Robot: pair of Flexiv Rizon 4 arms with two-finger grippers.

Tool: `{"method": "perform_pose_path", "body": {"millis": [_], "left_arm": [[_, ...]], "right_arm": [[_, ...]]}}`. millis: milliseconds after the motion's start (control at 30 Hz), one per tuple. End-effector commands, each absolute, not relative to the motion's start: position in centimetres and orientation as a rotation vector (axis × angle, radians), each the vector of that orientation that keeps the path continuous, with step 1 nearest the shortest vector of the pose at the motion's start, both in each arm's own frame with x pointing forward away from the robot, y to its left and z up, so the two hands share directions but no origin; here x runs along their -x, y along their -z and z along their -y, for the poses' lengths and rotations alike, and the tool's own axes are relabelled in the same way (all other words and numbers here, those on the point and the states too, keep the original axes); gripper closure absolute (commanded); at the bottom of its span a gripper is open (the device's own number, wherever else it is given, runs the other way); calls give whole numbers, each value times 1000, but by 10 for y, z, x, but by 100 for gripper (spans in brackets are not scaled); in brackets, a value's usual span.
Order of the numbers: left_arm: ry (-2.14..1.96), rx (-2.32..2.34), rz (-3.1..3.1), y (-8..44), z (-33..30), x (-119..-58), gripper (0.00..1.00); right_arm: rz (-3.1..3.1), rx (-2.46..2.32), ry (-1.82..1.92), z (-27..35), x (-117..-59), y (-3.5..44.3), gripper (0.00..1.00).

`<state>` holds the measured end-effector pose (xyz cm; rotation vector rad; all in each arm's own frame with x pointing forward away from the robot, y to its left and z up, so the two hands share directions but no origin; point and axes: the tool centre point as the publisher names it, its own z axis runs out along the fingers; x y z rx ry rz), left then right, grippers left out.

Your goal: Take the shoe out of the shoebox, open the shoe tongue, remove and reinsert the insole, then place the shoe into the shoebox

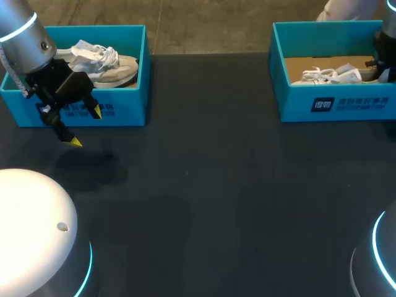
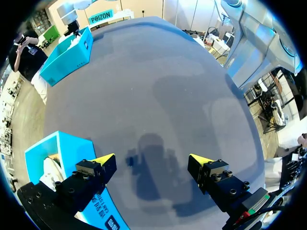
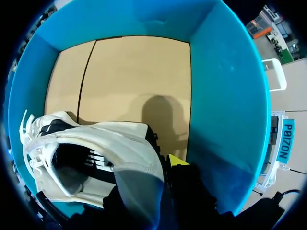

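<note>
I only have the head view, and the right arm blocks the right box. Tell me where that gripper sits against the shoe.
Observer: The right wrist view shows the right gripper down inside the right box, at the heel of the shoe. It has closed on the heel.
Operator: Now check the left gripper.
Observer: The left wrist view shows the left gripper open and holding nothing, over bare table just beside the left box.
</note>
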<state>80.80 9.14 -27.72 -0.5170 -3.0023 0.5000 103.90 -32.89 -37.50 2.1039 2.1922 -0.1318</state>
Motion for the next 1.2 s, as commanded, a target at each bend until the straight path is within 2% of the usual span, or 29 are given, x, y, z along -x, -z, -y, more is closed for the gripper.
{"method": "perform_pose_path", "body": {"millis": [33, 1200], "left_arm": [[-497, 517, 3002, 277, -92, -808, 0], [-497, 517, 3002, 277, -92, -808, 0]], "right_arm": [[-2183, -2121, 141, 332, -1044, 373, 100], [-2153, -2185, 193, 345, -1047, 394, 100]]}}
